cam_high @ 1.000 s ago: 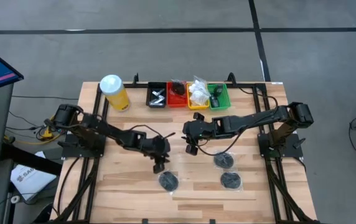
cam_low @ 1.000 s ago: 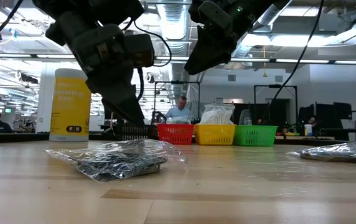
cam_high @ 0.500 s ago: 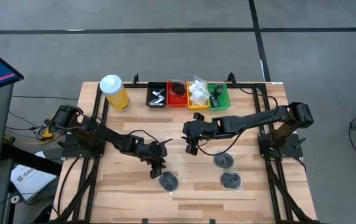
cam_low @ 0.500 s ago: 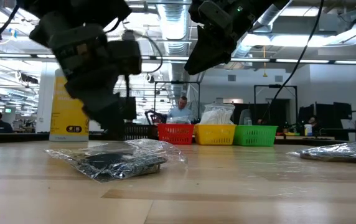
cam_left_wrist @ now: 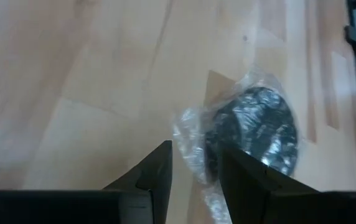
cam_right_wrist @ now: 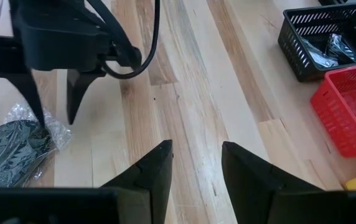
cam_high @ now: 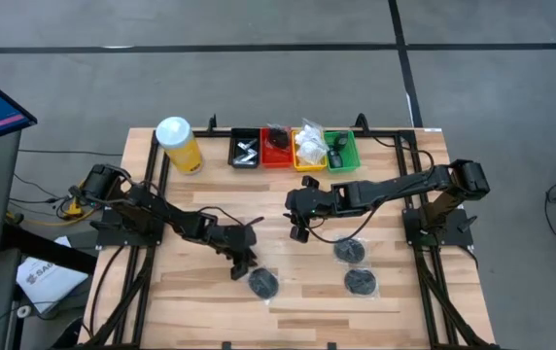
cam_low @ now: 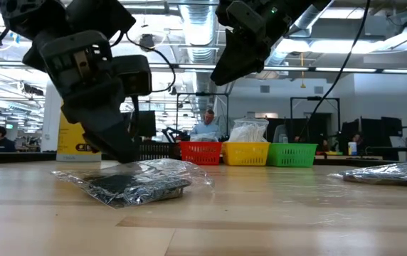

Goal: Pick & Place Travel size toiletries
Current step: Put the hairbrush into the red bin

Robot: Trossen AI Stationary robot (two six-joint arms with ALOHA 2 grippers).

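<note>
Low over the table's [cam_high: 191,292] near-centre boards, your left gripper [cam_high: 241,264] sits w/ fingers parted and nothing clamped, one fingertip touching the crinkled edge of the wrapped black disc [cam_high: 262,283]. In the left wrist view that disc [cam_left_wrist: 256,130] lies just ahead of the fingers, offset to one side, not between them. Two more wrapped discs [cam_high: 349,251] and [cam_high: 360,282] lie close together on the right half. Right gripper [cam_high: 298,231] hangs above mid-table, jaws apart, holding nothing; it waits. Trays at the far edge: black tray [cam_high: 246,148], red tray [cam_high: 277,148], yellow tray [cam_high: 307,149], green tray [cam_high: 341,151], all w/ items in already; yellow canister [cam_high: 178,144] stands beside them.

Step in hand, prob.: grasp of the near disc. To do it well, shift so the disc body, not just loose film, sits between the fingers, then go down flat to the wood before you close. Film alone may slip or tear; pkg looks light & slick. Lift straight, check it hangs secure before you carry
</note>
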